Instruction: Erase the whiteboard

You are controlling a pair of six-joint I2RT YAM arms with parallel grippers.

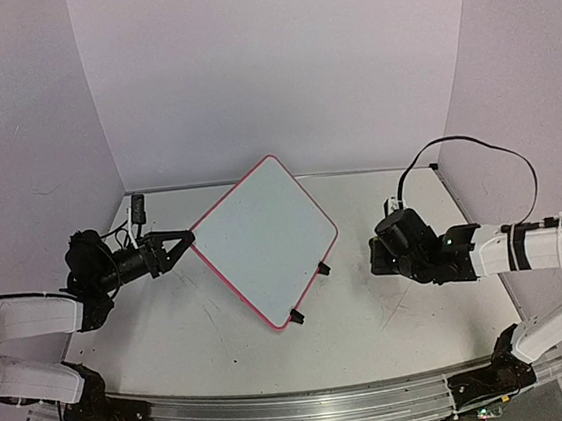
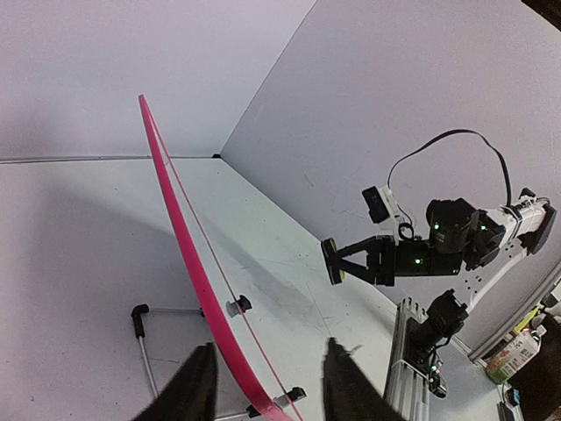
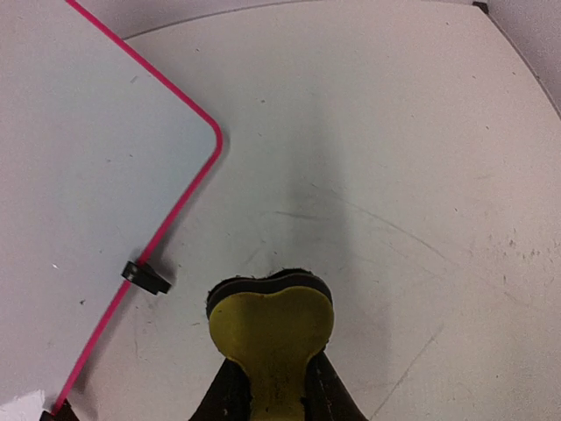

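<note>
Whiteboard (image 1: 264, 240), pink edge between wide-apart left fingers (image 2: 195, 390); right fingers (image 3: 230, 395) tight around a yellow eraser (image 3: 272, 329).

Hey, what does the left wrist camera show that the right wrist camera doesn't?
Only the left wrist view: the left tool open astride the whiteboard, which is seen edge-on, the wire stand behind it, and the right arm across the table.

Only the right wrist view: the board's white face with no writing visible.

Both: the board's pink frame, a black foot, and the yellow eraser clamped in the right tool.
</note>
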